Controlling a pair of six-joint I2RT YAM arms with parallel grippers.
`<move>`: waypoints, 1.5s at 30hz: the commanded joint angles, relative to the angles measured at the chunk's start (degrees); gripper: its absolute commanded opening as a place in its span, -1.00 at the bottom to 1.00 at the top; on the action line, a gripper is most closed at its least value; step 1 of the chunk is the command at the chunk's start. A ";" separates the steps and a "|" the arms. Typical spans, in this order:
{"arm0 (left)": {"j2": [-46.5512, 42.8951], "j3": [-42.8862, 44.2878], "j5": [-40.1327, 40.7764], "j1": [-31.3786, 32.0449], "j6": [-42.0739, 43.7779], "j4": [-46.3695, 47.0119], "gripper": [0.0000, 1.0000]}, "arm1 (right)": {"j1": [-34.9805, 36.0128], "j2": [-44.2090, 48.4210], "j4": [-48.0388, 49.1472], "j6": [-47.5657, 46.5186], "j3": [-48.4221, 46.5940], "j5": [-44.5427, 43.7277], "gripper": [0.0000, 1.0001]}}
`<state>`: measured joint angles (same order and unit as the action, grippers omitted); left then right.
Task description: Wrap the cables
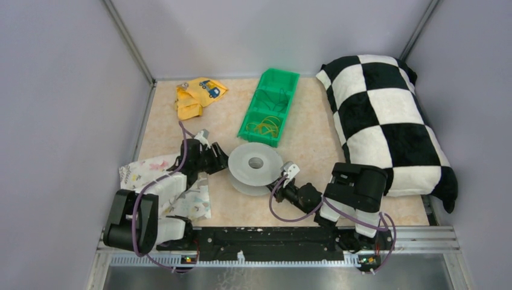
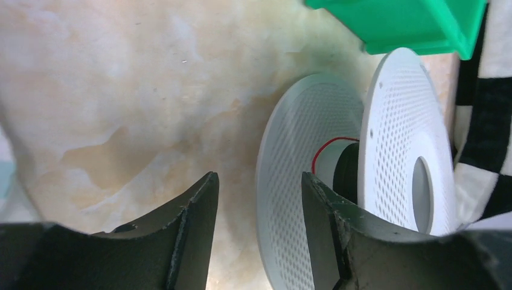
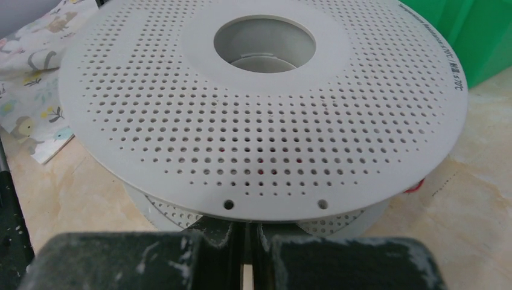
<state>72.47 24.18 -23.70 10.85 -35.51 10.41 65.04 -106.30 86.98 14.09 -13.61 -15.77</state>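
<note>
Plain lilac-grey walls (image 1: pixel 60 90) close the table (image 1: pixel 163 130) in on the left, back and right. Thin metal posts (image 1: pixel 128 39) run up the two far corners. The tabletop is beige with a pale marbled pattern, evenly lit, with only soft shadows. A ribbed metal rail (image 1: pixel 422 232) crosses its near edge, and a dull grey strip (image 1: pixel 272 279) lies below that.

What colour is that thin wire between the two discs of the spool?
Red. The wire shows best in the left wrist view.
</note>
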 commanded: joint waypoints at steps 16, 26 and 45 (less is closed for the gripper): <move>-13.27 1.26 4.85 -2.50 -2.64 -8.11 0.19 | 0.19 -3.01 11.71 -1.35 -1.53 -0.88 -0.79; -13.23 2.07 4.35 -2.50 -2.60 -8.30 0.19 | 0.27 -2.42 11.49 -1.27 -0.19 -0.72 -0.26; -14.97 4.57 4.83 -2.59 -1.80 -10.09 0.19 | 0.28 10.66 7.16 -0.37 8.54 -3.68 0.36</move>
<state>58.96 26.09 -18.57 8.54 -37.78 0.21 65.04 -100.12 86.98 13.13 -6.76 -18.31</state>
